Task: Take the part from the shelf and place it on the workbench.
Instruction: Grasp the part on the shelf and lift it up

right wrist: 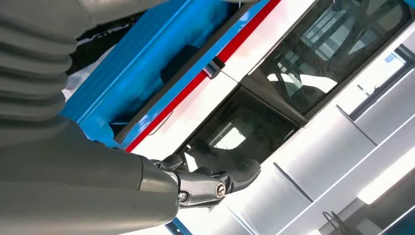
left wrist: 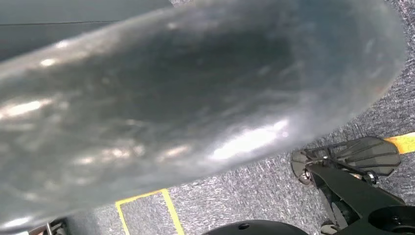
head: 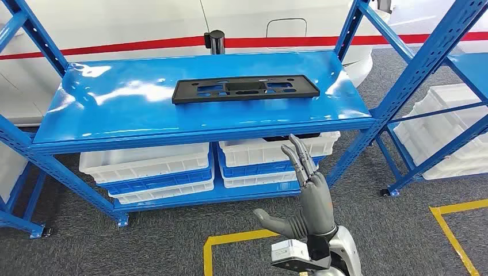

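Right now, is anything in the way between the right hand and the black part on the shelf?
Nothing visible. The right hand is raised, fingers spread, below the shelf's front edge; the black part lies alone on the top surface beyond it.

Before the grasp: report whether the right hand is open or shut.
Open. The right hand is raised below the shelf edge, fingers extended and thumb apart, holding nothing.

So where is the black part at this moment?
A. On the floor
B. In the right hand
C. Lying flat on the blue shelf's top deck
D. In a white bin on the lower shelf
C: the black part lies flat on the blue shelf, with the right hand raised below it, holding nothing.
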`<state>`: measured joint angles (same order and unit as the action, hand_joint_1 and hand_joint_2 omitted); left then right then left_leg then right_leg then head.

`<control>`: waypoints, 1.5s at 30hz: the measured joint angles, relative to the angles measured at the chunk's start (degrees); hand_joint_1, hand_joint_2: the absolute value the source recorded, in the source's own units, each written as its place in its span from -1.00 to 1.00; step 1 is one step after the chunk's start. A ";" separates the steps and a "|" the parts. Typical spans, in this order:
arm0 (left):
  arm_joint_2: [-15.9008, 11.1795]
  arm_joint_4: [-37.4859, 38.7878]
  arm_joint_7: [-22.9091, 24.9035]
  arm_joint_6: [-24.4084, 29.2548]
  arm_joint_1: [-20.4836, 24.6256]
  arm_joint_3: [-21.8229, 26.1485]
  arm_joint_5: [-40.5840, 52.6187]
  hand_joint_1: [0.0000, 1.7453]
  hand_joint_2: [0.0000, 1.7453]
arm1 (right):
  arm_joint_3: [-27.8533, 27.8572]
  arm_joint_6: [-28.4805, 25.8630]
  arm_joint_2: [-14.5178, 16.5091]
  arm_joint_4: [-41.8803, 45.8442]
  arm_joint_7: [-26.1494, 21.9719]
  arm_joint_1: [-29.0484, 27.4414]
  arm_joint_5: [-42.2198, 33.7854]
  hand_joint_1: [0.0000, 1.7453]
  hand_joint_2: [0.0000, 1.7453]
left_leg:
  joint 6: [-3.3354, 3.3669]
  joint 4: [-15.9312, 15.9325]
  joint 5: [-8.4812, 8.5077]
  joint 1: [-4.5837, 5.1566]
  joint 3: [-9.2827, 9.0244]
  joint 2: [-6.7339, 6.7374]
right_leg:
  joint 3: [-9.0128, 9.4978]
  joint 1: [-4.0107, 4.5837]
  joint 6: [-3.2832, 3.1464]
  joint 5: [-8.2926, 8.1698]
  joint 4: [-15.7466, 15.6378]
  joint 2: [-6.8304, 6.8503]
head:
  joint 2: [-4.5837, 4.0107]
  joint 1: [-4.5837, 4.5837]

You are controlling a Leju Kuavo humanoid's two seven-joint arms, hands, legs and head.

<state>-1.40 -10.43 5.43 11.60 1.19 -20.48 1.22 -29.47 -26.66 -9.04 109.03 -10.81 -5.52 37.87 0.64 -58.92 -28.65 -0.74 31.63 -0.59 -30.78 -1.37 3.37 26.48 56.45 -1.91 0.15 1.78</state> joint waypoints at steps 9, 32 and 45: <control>-0.08 -0.02 -0.42 -0.21 0.03 -0.25 0.36 -1.00 -1.00 | 0.65 0.23 0.10 1.77 -0.05 -1.90 -0.37 -1.00 1.00 | 1.52 1.70 0.56 -0.30 -1.66 0.64 | -8.80 -0.30 -0.24 5.25 15.07 1.12 | 0.00 -0.15; -0.24 0.51 -0.66 -0.60 0.10 -0.45 0.50 -1.00 -1.00 | 1.56 0.20 -0.01 4.04 0.05 -3.76 0.91 -1.00 1.00 | -0.91 -0.58 2.36 -0.25 2.11 0.23 | -0.14 0.53 -1.86 1.12 1.48 0.75 | 0.00 0.00; -0.11 0.51 -0.49 -0.78 0.24 -1.39 1.22 -1.00 -1.00 | 0.92 0.33 -0.91 4.27 2.99 -1.15 14.08 -1.00 -1.00 | 0.56 0.57 1.81 0.09 0.79 0.07 | -4.55 0.53 0.19 0.11 4.60 1.70 | 0.00 -0.28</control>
<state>-1.51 -9.91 4.94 10.82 1.43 -21.87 2.45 -28.55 -26.33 -9.95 113.31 -7.81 -6.67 51.94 1.20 -58.35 -26.83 -0.65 32.41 -0.52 -35.33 -0.84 3.56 26.59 61.05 -0.21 0.15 1.50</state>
